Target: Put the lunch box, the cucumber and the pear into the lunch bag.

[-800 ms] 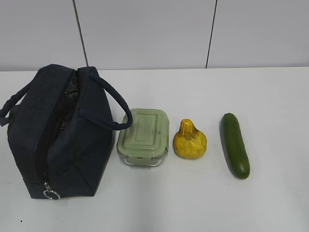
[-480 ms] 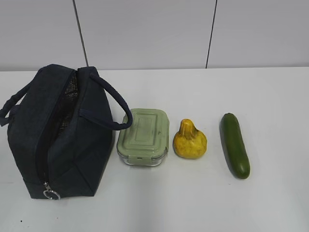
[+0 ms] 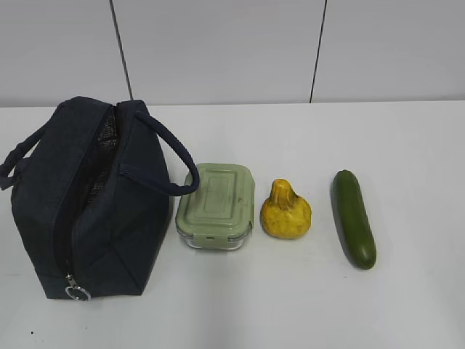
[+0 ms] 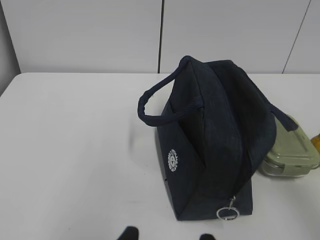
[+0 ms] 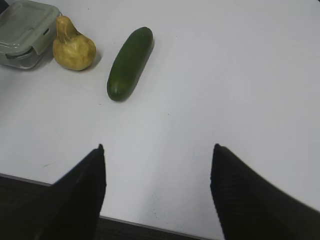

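Observation:
The navy lunch bag (image 3: 94, 203) stands at the left of the white table, its top unzipped, with a metal ring pull (image 3: 76, 293) at the near end. It also shows in the left wrist view (image 4: 215, 135). The lunch box (image 3: 216, 205) with its sage-green lid sits right of the bag. The pear (image 3: 285, 211) is right of the lunch box. The cucumber (image 3: 353, 217) lies farthest right. My left gripper (image 4: 167, 236) is open and empty, near the table's front edge before the bag. My right gripper (image 5: 157, 150) is open and empty, well short of the cucumber (image 5: 130, 62).
The white table (image 3: 407, 145) ends at a grey panelled wall (image 3: 218, 51) behind. Its near edge shows in the right wrist view (image 5: 150, 224). No arm shows in the exterior view.

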Controlling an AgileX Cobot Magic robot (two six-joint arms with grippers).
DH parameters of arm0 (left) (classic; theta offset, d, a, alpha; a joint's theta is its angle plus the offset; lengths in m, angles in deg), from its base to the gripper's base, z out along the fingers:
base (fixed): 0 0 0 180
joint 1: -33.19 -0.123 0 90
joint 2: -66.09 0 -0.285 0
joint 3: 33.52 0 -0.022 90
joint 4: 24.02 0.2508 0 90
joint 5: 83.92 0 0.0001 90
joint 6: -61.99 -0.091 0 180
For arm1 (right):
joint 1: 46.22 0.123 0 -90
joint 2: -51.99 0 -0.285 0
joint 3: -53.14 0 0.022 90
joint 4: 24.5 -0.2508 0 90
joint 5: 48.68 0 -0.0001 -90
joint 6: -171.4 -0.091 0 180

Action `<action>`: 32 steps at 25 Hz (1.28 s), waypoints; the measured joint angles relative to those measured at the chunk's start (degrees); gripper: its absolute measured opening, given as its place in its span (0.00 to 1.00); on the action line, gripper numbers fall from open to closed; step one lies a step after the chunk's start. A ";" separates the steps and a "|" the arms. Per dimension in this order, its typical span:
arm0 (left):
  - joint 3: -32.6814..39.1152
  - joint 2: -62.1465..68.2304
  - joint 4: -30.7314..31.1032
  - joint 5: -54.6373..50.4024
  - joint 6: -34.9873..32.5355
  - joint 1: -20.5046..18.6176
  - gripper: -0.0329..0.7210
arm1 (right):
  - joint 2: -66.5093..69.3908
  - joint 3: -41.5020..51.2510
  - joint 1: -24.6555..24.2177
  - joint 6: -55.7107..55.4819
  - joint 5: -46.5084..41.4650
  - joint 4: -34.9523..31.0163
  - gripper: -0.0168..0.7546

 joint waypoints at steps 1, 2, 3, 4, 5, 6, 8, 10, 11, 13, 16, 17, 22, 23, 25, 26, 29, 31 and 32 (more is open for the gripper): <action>0.00 0.00 0.00 0.00 0.00 0.00 0.36 | 0.00 0.00 0.00 0.00 0.00 0.00 0.68; 0.00 0.00 -0.06 0.00 0.00 0.00 0.36 | 0.00 0.00 0.00 0.00 0.00 0.00 0.68; 0.00 0.00 -0.27 0.00 0.00 0.00 0.36 | 0.00 0.00 0.00 0.00 0.00 0.00 0.68; 0.00 0.00 -0.75 0.00 0.00 0.00 0.36 | 0.00 0.00 0.00 0.00 0.00 0.00 0.68; 0.00 0.00 -1.20 0.00 0.00 0.00 0.36 | 0.00 0.00 0.00 0.00 0.00 0.00 0.68; 0.00 0.00 -1.63 0.00 0.00 0.00 0.36 | 0.00 0.00 0.00 0.00 0.00 0.00 0.68; 0.00 0.00 -2.43 0.00 0.00 0.00 0.36 | 0.00 0.00 0.00 0.00 0.00 0.00 0.68; 0.00 0.00 -2.88 0.05 0.00 0.00 0.36 | 0.00 0.00 0.00 0.00 0.00 0.35 0.68; 0.00 0.27 -3.17 0.11 0.00 0.00 0.36 | 0.00 0.00 0.00 0.00 0.00 0.78 0.68; -0.27 2.45 -3.59 0.70 0.00 0.00 0.36 | 1.59 -0.27 0.00 0.00 0.35 1.67 0.68; -0.75 8.25 -5.37 5.88 0.00 0.00 0.36 | 8.73 -1.56 0.00 0.00 3.79 2.20 0.68; -0.77 10.19 -6.32 8.61 0.00 0.00 0.36 | 11.56 -1.98 0.00 0.00 5.42 2.20 0.68; -0.77 21.69 -8.79 19.49 0.00 0.00 0.36 | 24.95 -2.71 0.00 -0.34 13.87 2.20 0.68; -0.77 23.91 -9.19 21.94 0.00 0.00 0.36 | 27.86 -2.79 0.00 -0.47 15.64 1.92 0.68; -0.81 28.04 -9.73 26.21 0.00 0.00 0.36 | 33.30 -3.20 0.00 -0.62 18.59 1.43 0.68; -1.12 30.28 -9.73 27.70 0.00 0.00 0.36 | 36.37 -3.68 0.00 -0.71 19.42 1.04 0.68; -3.18 36.54 -9.40 29.63 -0.37 0.00 0.36 | 45.07 -6.82 0.00 -0.84 20.95 0.09 0.68; -5.49 41.01 -9.26 29.19 -0.48 0.00 0.37 | 50.35 -9.59 0.00 -0.84 21.25 -0.46 0.68; -6.74 43.04 -9.19 28.26 -0.55 0.00 0.38 | 52.82 -11.00 0.00 -0.84 21.25 -0.83 0.68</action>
